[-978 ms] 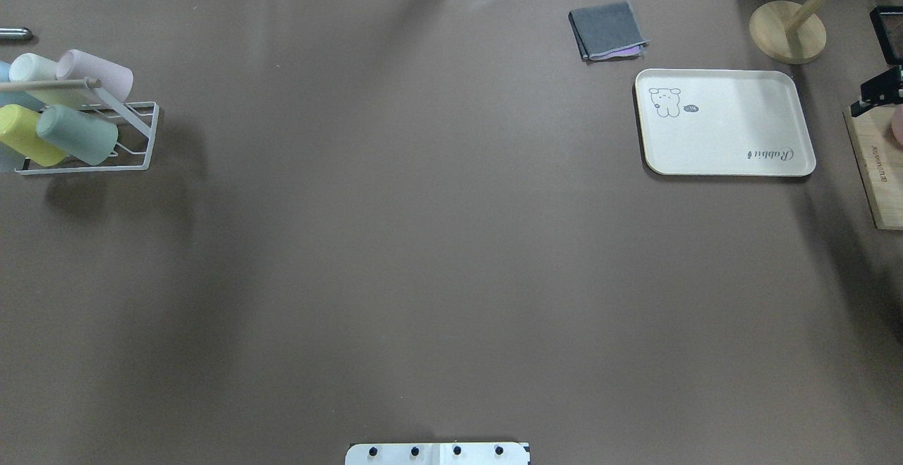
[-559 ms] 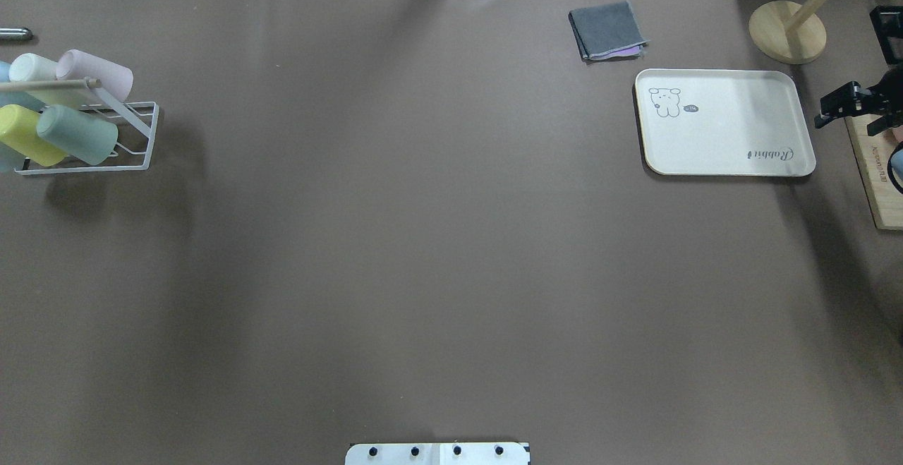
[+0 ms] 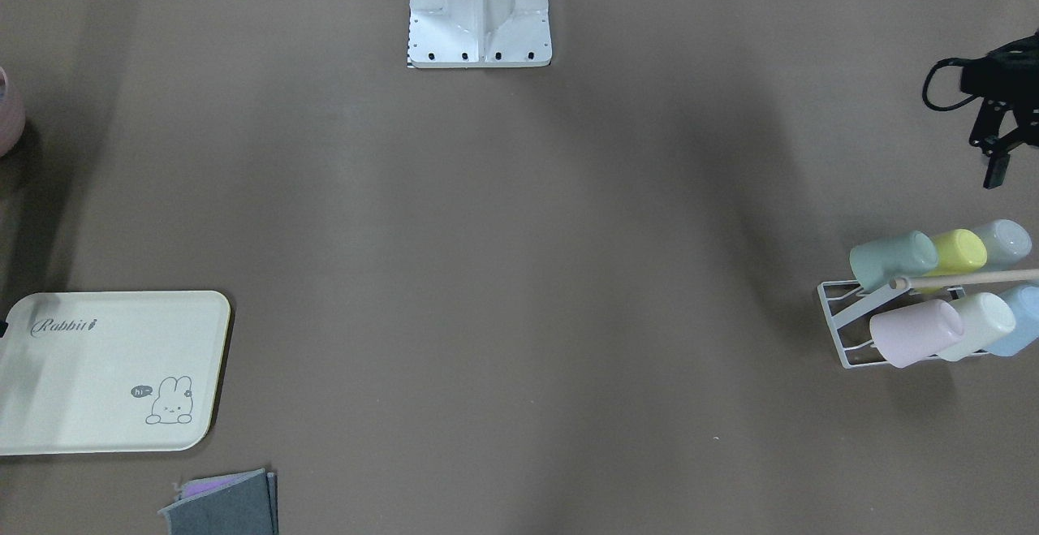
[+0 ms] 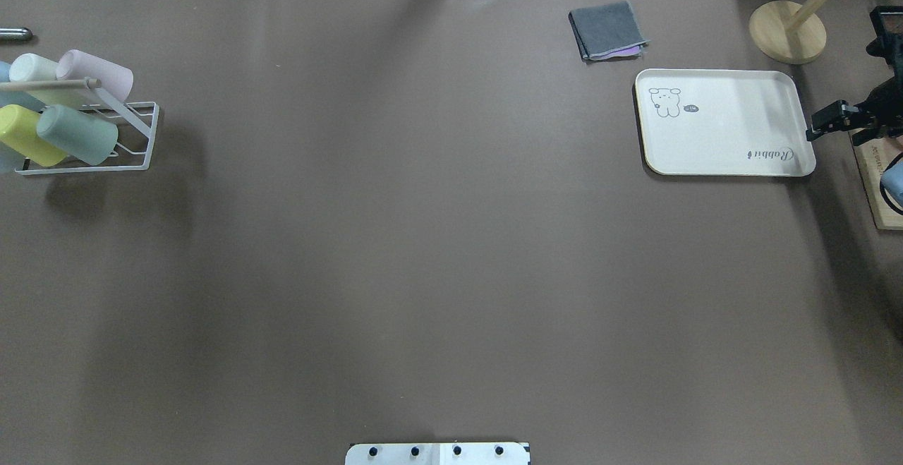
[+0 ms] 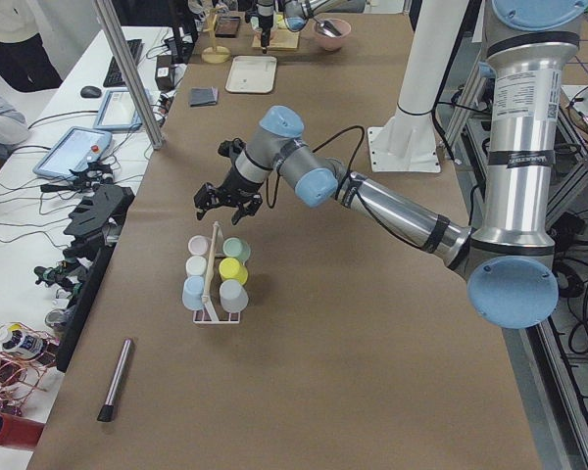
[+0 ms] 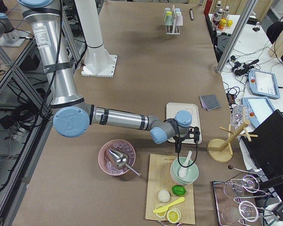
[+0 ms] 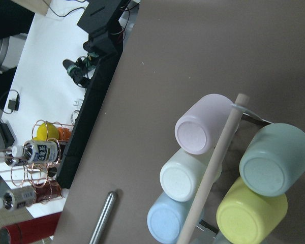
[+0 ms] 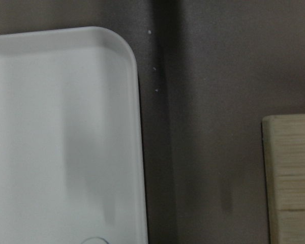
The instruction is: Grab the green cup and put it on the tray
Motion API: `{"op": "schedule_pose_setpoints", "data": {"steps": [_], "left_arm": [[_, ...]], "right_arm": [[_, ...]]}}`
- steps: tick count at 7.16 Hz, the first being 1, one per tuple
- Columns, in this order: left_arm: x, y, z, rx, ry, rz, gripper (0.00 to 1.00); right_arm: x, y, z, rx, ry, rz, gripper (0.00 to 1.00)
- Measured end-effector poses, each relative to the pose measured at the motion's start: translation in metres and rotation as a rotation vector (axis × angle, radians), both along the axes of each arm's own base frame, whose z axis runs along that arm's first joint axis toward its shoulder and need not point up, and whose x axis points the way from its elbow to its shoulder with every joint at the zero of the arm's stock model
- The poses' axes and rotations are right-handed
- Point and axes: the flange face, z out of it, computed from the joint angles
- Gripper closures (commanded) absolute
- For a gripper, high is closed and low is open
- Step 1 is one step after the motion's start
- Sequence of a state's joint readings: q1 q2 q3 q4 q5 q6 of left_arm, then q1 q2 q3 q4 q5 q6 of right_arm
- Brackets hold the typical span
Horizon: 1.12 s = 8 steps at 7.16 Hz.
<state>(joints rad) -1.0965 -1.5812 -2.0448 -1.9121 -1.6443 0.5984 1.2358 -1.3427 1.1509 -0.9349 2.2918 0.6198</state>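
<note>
The green cup (image 7: pixel 277 160) was not yet held: the left gripper (image 5: pixel 225 206) hovered above it with fingers spread. The cup sat tilted, base up, on the white wire rack (image 4: pixel 152 137), just beside the yellow-green cup (image 7: pixel 251 216). It looked like light, stiff, smooth plastic, best pinched across its bare side wall near the base. The right gripper (image 4: pixel 838 128), also spread, hung beside the tray (image 4: pixel 726 133), well apart from the cup.

The tray (image 3: pixel 97 373), lower left of the front-facing view, bears "Rabbit" in script at its upper left; a "hi" bubble sits beside its bunny drawing (image 3: pixel 170 411); print on the wooden board (image 4: pixel 878 168), right edge overhead, is unreadable.
</note>
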Motion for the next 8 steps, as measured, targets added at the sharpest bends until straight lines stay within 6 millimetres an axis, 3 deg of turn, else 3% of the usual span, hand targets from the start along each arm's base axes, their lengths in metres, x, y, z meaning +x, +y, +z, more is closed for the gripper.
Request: {"op": "schedule_pose_setpoints", "data": {"steps": [1, 3, 5, 7, 8], "left_arm": [[0.046, 0.005, -0.012, 0.101, -0.131, 0.052, 0.02], [0.110, 0.025, -0.020, 0.240, -0.346, 0.130, 0.02], [0.143, 0.045, -0.017, 0.349, -0.564, 0.193, 0.03], [0.183, 0.080, 0.001, 0.435, -0.785, 0.226, 0.05], [0.191, 0.093, 0.013, 0.451, -0.845, 0.238, 0.10]], "right_arm": [[-0.005, -0.002, -0.001, 0.004, -0.001, -0.006, 0.14], [-0.014, -0.009, -0.004, 0.004, -0.001, -0.013, 0.31], [-0.019, -0.010, -0.003, 0.002, 0.003, -0.018, 0.40], [-0.024, -0.011, -0.002, 0.003, 0.010, -0.023, 0.55], [-0.025, -0.011, -0.002, 0.004, 0.011, -0.023, 0.55]]}}
